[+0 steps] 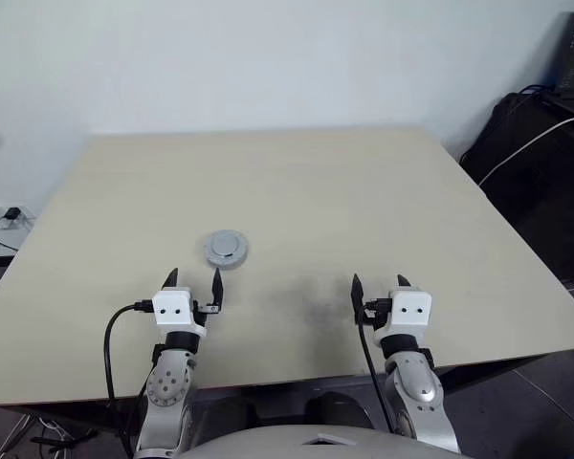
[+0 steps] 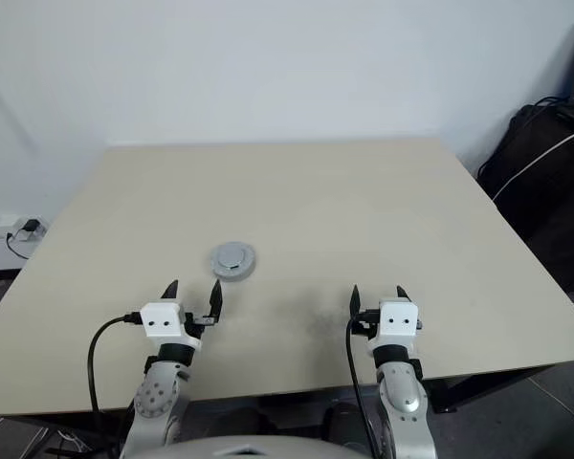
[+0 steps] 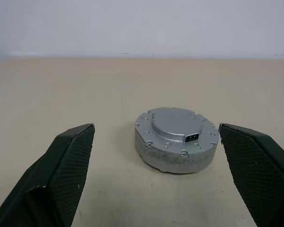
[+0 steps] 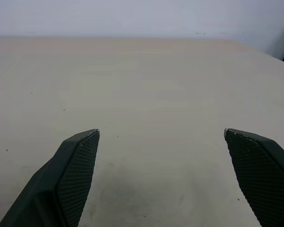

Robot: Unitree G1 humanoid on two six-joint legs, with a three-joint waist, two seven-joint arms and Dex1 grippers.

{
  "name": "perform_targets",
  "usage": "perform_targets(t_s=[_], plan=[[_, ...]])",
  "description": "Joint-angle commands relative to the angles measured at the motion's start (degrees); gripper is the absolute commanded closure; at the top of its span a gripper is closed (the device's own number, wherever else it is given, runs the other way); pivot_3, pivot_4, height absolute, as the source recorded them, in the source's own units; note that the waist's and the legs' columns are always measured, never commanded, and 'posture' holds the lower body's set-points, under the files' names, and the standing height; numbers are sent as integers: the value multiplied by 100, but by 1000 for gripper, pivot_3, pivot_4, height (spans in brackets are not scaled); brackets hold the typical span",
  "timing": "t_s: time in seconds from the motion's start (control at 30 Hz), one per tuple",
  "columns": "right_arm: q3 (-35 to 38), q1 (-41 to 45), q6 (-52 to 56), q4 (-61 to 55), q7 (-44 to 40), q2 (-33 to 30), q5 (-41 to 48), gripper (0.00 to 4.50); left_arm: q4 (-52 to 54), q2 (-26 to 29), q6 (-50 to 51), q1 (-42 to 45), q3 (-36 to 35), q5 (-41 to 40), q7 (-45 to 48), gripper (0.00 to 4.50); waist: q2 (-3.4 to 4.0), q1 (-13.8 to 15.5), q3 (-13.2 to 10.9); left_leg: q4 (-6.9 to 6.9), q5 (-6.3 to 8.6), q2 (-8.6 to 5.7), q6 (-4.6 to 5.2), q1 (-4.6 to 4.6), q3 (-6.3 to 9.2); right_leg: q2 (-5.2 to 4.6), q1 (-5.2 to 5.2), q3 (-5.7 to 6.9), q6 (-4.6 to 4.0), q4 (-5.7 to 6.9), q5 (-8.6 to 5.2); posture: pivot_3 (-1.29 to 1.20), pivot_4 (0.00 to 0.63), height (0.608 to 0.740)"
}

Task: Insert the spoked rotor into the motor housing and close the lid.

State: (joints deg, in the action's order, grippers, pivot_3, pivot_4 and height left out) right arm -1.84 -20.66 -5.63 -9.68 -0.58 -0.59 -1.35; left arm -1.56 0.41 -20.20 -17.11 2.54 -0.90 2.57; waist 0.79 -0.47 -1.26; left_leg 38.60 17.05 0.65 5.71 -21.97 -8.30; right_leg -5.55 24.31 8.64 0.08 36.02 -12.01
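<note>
While both grippers (image 1: 195, 278) (image 1: 377, 284) gape empty, lid (image 1: 226, 249) sits near left—table (image 1: 364, 191) otherwise bare.

The lid (image 3: 176, 138) looks like cast metal, matt silver-grey, its side wall speckled and slightly rough, its raised top smoother. The counter (image 1: 364, 191) is matt beige, smooth. The black fingers (image 3: 68, 161) carry a fine cross-hatched texture.

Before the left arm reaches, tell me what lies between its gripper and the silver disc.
Nothing: in the left wrist view, bare table runs from the open left gripper to the closed silver disc; the head views agree.
</note>
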Motion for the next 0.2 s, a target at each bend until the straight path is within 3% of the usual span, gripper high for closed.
perform_targets(t_s=[0.03, 0.2], plan=[[45, 81, -98, -109, -49, -37, 54, 0, 78, -1, -74, 31, -7, 32, 2, 45, 0, 0, 0, 0, -1, 0, -2, 0, 0, 0, 0, 0, 0, 0, 0, 0, 0, 740], [52, 88, -99, -101, -82, -65, 70, 0, 73, 3, -72, 22, -5, 49, 9, 45, -1, 0, 1, 2, -3, 0, -4, 0, 0, 0, -1, 0, 0, 1, 0, 0, 0, 740]])
